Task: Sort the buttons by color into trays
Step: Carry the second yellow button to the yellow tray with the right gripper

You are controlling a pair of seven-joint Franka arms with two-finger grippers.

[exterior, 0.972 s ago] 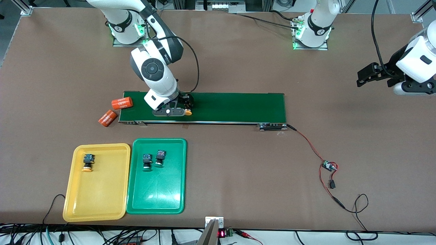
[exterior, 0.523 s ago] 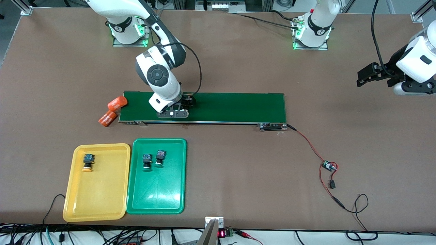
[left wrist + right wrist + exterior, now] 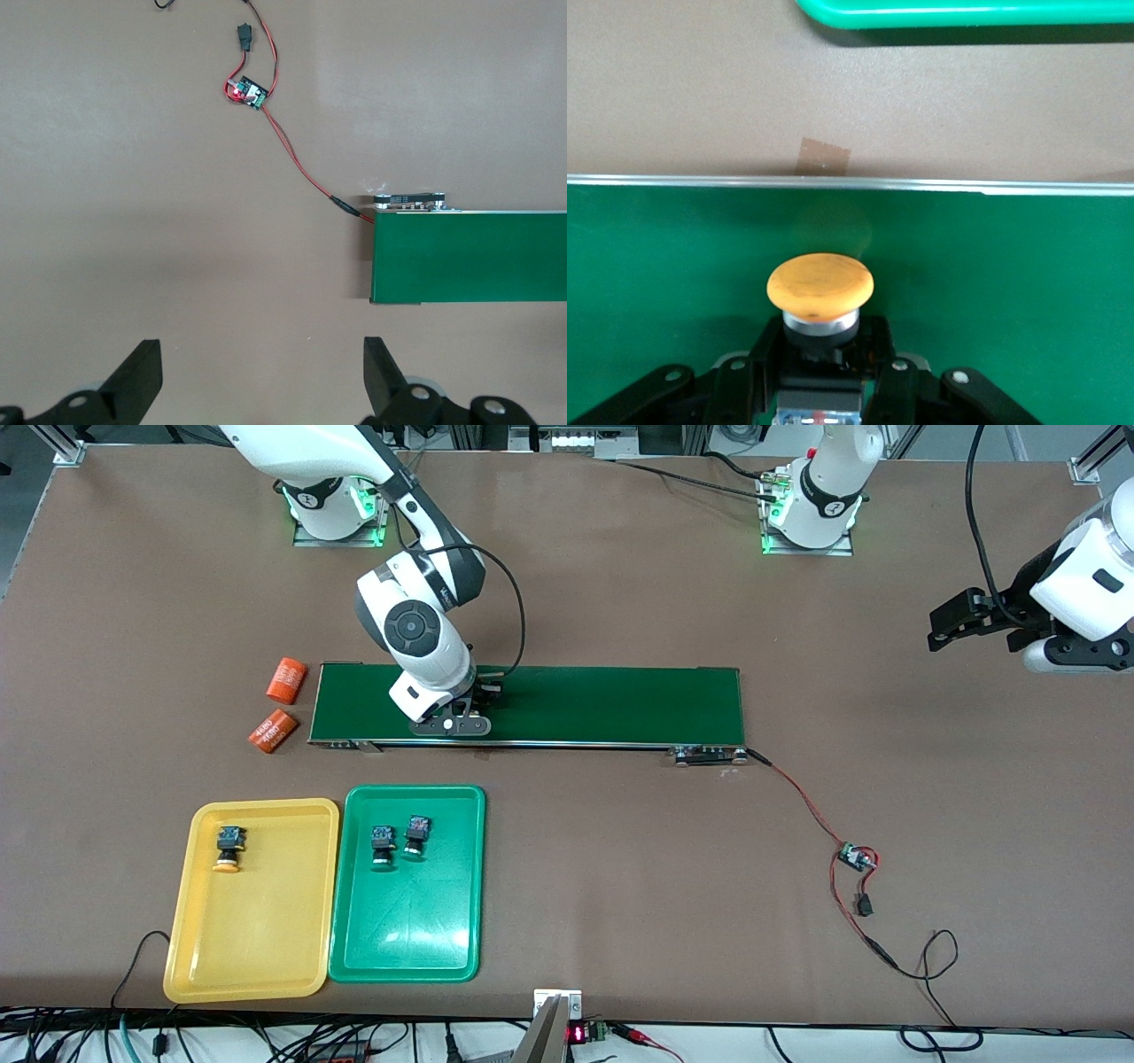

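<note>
Robotics lab bench with a test rig

Two white arm bases [image 3: 330, 491] are bolted along the upper edge of a wide brown table [image 3: 620, 868], flanked by aluminium framing at the upper corners; a small green conveyor belt [image 3: 602, 704] sits mid-frame, wired by red leads to a bare circuit board [image 3: 855, 857] at lower right, with cable bundles [image 3: 221, 1036] along the bottom edge.
</note>
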